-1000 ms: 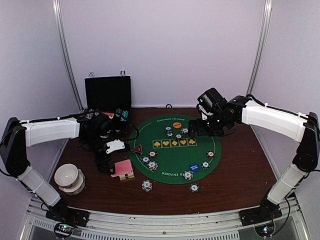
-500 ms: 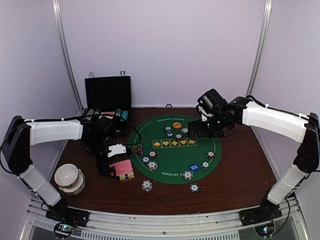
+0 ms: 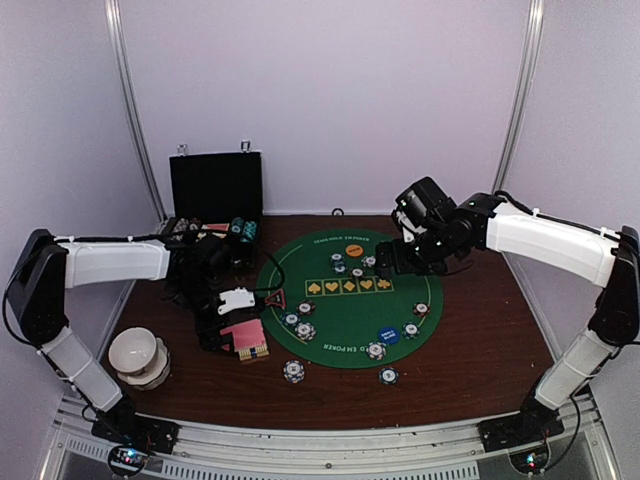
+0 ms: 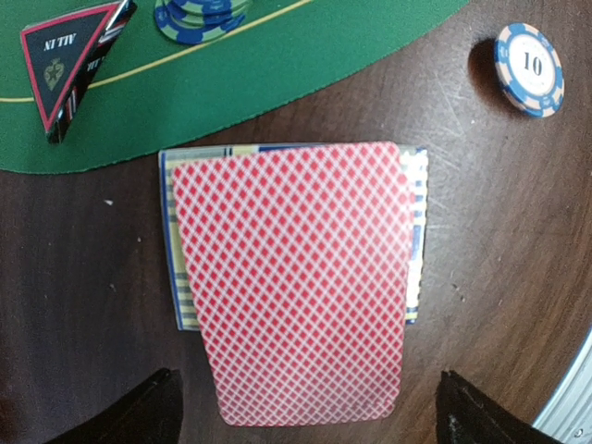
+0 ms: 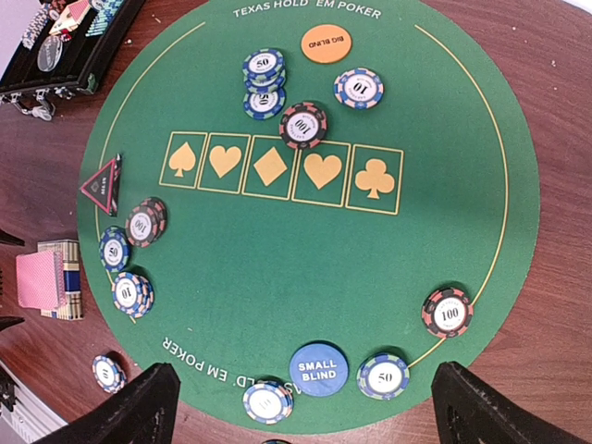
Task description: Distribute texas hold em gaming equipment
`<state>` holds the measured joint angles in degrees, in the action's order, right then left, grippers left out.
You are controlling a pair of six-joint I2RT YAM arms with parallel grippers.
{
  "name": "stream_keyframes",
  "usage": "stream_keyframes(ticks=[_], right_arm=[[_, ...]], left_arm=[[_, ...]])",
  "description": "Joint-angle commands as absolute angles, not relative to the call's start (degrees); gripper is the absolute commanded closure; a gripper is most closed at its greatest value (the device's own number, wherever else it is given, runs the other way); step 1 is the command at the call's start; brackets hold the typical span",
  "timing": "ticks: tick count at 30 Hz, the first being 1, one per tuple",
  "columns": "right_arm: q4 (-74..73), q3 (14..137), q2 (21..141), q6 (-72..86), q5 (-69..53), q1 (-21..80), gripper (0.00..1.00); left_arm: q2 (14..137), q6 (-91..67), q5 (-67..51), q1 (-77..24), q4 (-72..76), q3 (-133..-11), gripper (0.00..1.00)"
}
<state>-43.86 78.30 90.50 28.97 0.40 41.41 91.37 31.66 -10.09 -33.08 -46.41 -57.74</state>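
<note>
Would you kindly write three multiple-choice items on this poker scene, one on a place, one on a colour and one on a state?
1. The pink-backed card lies: A on the green mat; B on the patterned card box; C in the black case.
2. The SMALL BLIND disc is: A orange; B blue; C white.
3. The left gripper is: A open; B shut on the card; C shut on the box.
Answers: B, the box's striped edges show around the card; B, its face is blue; A, its fingers stand wide apart on either side of the card.
</note>
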Motion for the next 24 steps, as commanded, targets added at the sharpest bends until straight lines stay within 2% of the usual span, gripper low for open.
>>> stream_keyframes(ticks=[1,24], right_arm=[[-43.05,77.68,88.87,29.31,0.18,41.84,0.00],[-43.33,77.79,88.53,28.90,-1.29,41.84,0.00]], left_arm=[[92.44,33.39,-11.03,-33.31,-45.86,-58.01,0.02],[95.57,35.59,-9.67,-33.31,-44.53,-58.48,0.03]])
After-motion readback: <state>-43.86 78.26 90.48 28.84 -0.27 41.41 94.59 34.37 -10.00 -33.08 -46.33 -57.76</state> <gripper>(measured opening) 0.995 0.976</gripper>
